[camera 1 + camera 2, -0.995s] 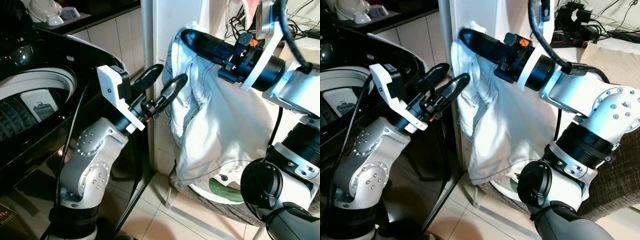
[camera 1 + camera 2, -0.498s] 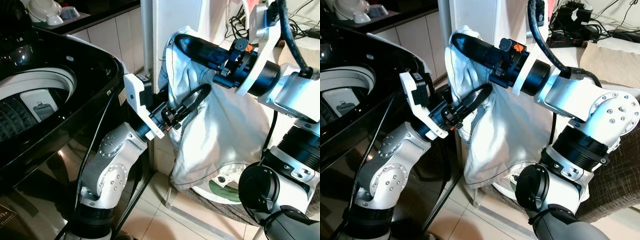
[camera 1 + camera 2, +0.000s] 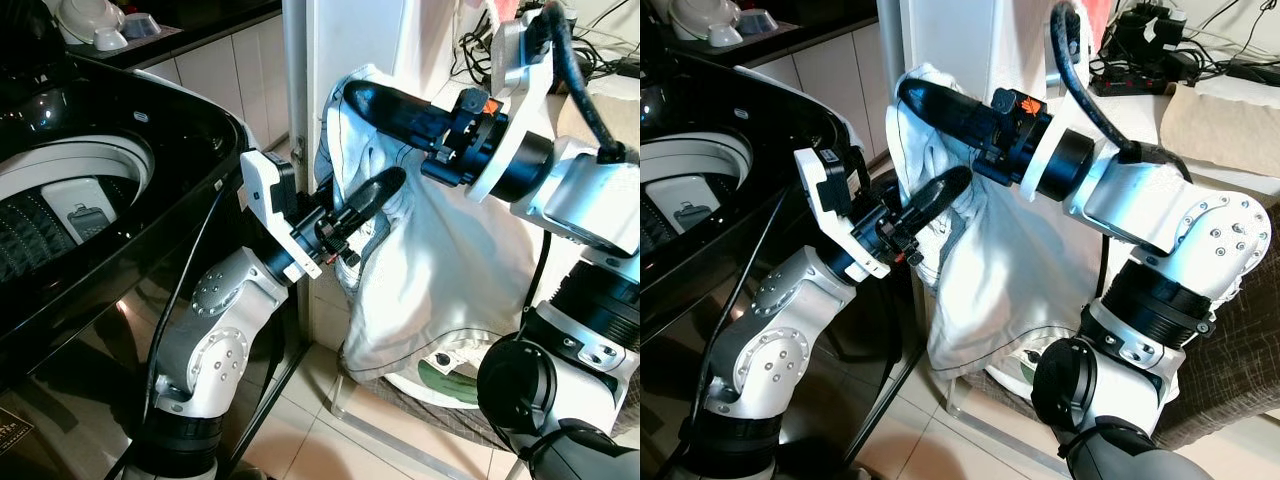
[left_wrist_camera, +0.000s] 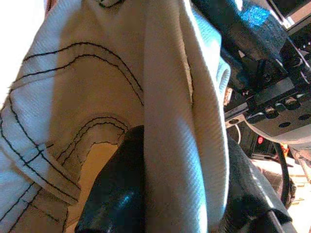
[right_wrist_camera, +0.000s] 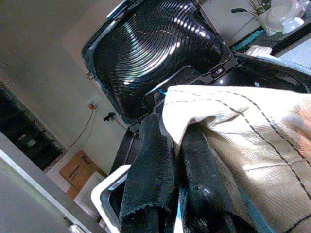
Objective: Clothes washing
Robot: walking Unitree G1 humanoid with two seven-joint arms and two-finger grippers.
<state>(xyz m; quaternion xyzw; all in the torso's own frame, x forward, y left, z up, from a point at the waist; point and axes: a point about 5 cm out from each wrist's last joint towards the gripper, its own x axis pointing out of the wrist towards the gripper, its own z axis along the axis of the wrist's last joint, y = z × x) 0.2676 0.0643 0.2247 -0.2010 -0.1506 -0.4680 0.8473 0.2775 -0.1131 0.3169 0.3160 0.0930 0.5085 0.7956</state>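
right gripper (image 3: 352, 98) is up high beside the white wall, and its two black fingers are pinched tight on the top edge of the white cloth (image 3: 440, 270). the cloth has thin black stitch lines. it hangs long and straight down from that grip, its top end up at the fingers and its bottom end down by the cloth-covered seat with metal legs. left gripper (image 3: 385, 185) is lower, with a fold of the same cloth squeezed between its fingers. the open black washing machine (image 3: 90, 200) stands on the robot's left, close to the cloth.
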